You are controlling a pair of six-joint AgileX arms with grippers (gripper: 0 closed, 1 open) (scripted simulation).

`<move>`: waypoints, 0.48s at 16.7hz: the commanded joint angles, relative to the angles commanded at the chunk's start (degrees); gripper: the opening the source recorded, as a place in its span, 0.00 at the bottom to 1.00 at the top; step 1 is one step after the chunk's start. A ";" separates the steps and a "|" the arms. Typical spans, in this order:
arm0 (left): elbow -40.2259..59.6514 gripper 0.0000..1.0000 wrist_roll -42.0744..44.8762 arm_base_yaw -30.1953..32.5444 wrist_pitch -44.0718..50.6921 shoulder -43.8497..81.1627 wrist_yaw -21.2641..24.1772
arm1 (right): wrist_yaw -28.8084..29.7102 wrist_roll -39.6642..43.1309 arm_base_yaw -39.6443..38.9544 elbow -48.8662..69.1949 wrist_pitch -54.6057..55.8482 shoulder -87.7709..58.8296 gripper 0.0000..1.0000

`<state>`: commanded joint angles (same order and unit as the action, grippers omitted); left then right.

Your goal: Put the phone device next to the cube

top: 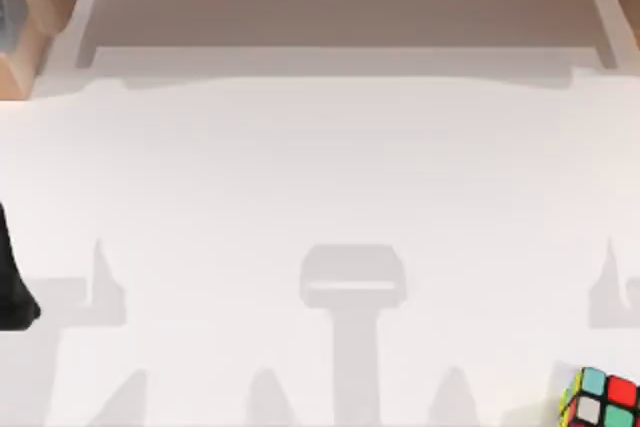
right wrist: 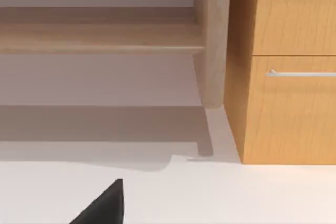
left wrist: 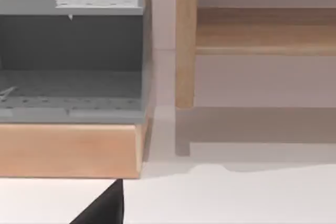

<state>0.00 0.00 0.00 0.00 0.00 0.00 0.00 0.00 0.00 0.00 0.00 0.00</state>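
From above, the cube (top: 600, 399) sat at the near right corner of the white table (top: 320, 167), partly cut off by the picture's lower edge, so I could make out just a few stickers: teal, red, white, green and a sliver of yellow along its left side. I could find the phone device in none of my views, so its place and the way its long side ran were beyond telling.

My left arm (top: 12, 282) showed as a dark shape at the table's far left edge, cropped by the frame. In my left wrist view a black wedge (left wrist: 102, 205) of my own claw poked in at the picture's edge, and my right wrist view had a matching black wedge (right wrist: 102, 205); whether either claw stood wide, narrow or clamped on something I could not tell.

A grey shelved unit (left wrist: 71, 51) sat on a wooden base beyond the table, its perforated shelves bare where visible. A wooden cabinet (right wrist: 286, 66) with a metal handle stood closed, contents hidden.
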 joint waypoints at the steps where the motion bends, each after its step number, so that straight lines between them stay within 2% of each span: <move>1: 0.00 1.00 0.00 0.00 0.00 0.00 0.00 | 0.00 0.00 0.00 0.00 0.00 0.00 1.00; 4: 1.36 1.00 0.72 -0.92 1.40 1.94 -0.06 | 0.00 0.00 0.00 0.00 0.00 0.00 1.00; 8: 8.09 1.00 4.29 -5.25 8.40 12.83 -0.09 | 0.00 0.00 0.00 0.00 0.00 0.00 1.00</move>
<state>8.09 4.29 -5.25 8.40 12.83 -0.09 0.00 0.00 0.00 0.00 0.00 0.00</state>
